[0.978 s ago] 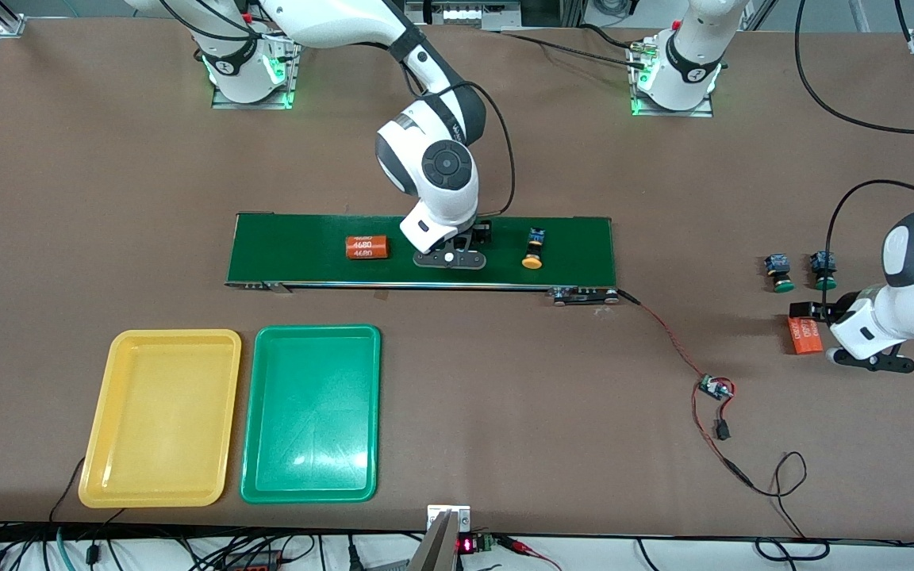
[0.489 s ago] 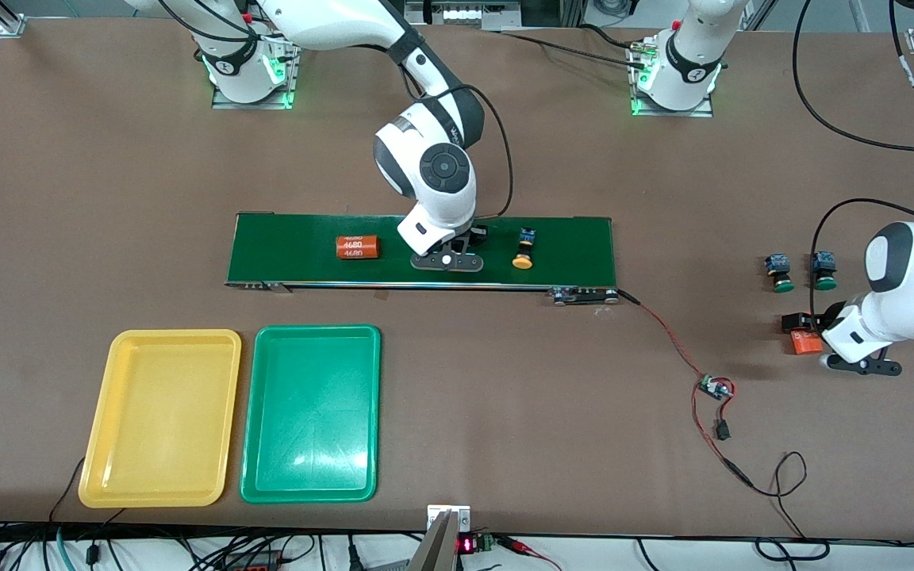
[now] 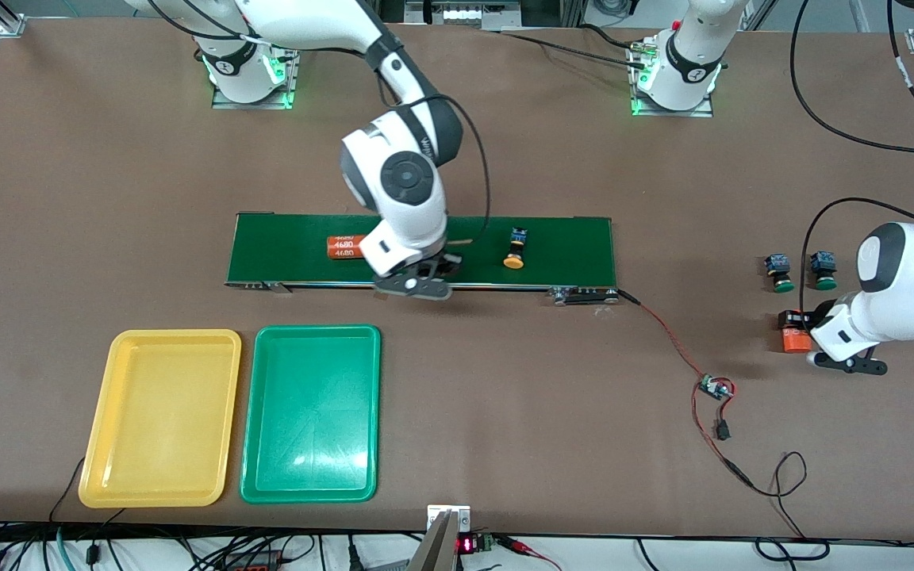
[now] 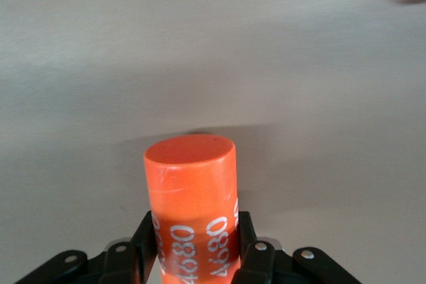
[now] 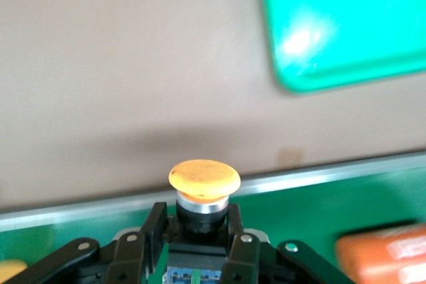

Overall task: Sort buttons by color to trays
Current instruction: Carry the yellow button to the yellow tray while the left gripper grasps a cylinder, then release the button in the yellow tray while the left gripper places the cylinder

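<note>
My right gripper (image 5: 198, 221) is shut on a yellow-capped button (image 5: 204, 177), cap pointing away from the hand. In the front view that gripper (image 3: 432, 275) hangs over the conveyor belt's edge nearest the camera. A second yellow button (image 3: 514, 252) lies on the belt. Two green buttons (image 3: 779, 274) (image 3: 823, 270) stand on the table at the left arm's end. Just nearer the camera than these, my left gripper (image 3: 804, 331) (image 4: 196, 231) is shut on an orange "4680" cylinder (image 4: 190, 171). The yellow tray (image 3: 175, 336) and the green tray (image 3: 314, 331) (image 5: 346, 24) lie side by side, both bare.
The dark-green conveyor belt (image 3: 576, 246) crosses the table's middle. Another orange cylinder (image 3: 343, 247) lies on it, partly covered by the right arm. A small circuit board (image 3: 715, 388) with red and black wires trails from the belt toward the camera.
My right gripper shut on a yellow button and carried it off the belt toward the trays. The left gripper closed on the orange cylinder. Cylinder and yellow button on the belt drifted toward the right arm's end.
</note>
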Robot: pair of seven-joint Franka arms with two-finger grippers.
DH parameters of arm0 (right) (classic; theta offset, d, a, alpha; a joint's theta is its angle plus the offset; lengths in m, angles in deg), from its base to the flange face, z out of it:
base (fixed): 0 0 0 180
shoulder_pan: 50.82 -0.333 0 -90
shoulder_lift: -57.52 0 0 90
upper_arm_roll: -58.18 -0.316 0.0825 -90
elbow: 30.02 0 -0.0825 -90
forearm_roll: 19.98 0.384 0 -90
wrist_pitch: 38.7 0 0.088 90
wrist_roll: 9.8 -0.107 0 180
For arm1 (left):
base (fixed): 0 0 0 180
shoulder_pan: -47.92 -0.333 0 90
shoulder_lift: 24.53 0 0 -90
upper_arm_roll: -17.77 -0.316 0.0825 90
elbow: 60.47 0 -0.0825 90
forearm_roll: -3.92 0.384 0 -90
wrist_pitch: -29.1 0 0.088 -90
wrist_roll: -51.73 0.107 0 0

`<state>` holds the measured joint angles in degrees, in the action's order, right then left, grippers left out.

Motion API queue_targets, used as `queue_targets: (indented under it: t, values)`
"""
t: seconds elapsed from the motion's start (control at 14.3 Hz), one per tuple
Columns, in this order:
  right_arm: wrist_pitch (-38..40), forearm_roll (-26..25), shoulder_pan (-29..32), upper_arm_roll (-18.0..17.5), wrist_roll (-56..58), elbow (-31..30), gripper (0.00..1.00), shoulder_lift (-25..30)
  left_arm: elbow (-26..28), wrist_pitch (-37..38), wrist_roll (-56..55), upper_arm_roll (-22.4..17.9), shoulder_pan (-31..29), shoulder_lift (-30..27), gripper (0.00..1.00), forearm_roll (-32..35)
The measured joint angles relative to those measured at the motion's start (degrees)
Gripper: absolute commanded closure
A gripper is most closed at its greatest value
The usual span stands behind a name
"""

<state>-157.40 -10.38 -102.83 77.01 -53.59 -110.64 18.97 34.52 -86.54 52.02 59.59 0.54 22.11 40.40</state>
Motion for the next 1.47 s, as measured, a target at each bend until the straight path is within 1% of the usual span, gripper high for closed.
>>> queue_targets:
  t: [0.14,0.21,0.28,0.42,0.49,0.56,0.63,0.7,0.84,0.91,1.05,1.12,1.26,1.33,1.47]
  values:
    - [1.4,0.0,0.7,5.2,2.7,0.5,0.86,0.6,-2.3,8.5,0.0,5.8,0.0,-0.7,0.66,0.0]
    - [1.6,0.0,2.0,6.7,5.6,0.5,0.89,0.7,-3.5,12.4,-0.1,8.9,0.1,-1.1,0.66,0.0]
    - [1.7,0.0,4.3,7.4,8.8,0.5,0.92,0.6,-4.5,15.8,0.0,11.9,0.1,-1.6,0.67,0.0]
    - [1.7,0.0,10.0,7.6,15.7,0.4,0.93,0.5,-5.0,21.0,0.1,17.9,0.3,-2.0,0.65,-0.1]
    - [1.7,0.0,12.5,7.6,19.6,0.4,0.94,0.3,-4.8,23.0,0.2,20.5,1.0,-2.0,0.64,-0.1]
    - [1.8,0.0,14.2,7.5,22.7,0.4,0.95,0.0,-4.6,24.3,0.4,22.3,2.3,-2.0,0.65,-0.3]
    - [1.8,0.0,15.3,7.5,25.1,0.3,0.95,-0.4,-4.2,24.6,1.7,23.2,4.2,-1.9,0.68,-0.6]
    - [1.8,0.0,16.0,7.5,27.1,0.3,0.95,-0.8,-3.7,24.7,4.2,23.5,6.5,-1.9,0.68,-0.9]
    - [1.8,0.0,17.1,7.5,31.2,0.3,0.95,-1.4,-3.3,24.7,8.8,23.5,11.9,-1.6,0.71,-1.1]
    - [1.8,0.0,18.0,7.6,33.5,0.3,0.95,-1.7,-3.2,24.6,10.7,23.6,14.5,-1.5,0.74,-1.1]
    - [1.8,0.0,21.6,7.6,39.5,0.3,0.95,-2.4,-2.6,23.8,14.1,23.6,18.8,-1.4,0.74,-1.1]
    - [1.8,0.0,23.8,7.6,42.6,0.2,0.95,-3.0,-1.5,22.2,15.0,23.6,20.1,-1.4,0.74,-1.1]
    - [1.5,0.0,27.9,7.6,47.2,0.2,0.95,-4.2,2.2,17.2,16.0,23.5,20.9,-1.4,0.75,-1.1]
    - [0.9,0.0,29.6,7.6,48.8,0.2,0.95,-5.0,4.2,14.7,16.6,23.4,20.8,-1.2,0.74,-1.1]
    - [-2.0,0.0,31.4,7.5,51.2,0.2,0.94,-6.9,7.1,12.0,17.6,23.3,20.8,-0.9,0.74,-1.1]
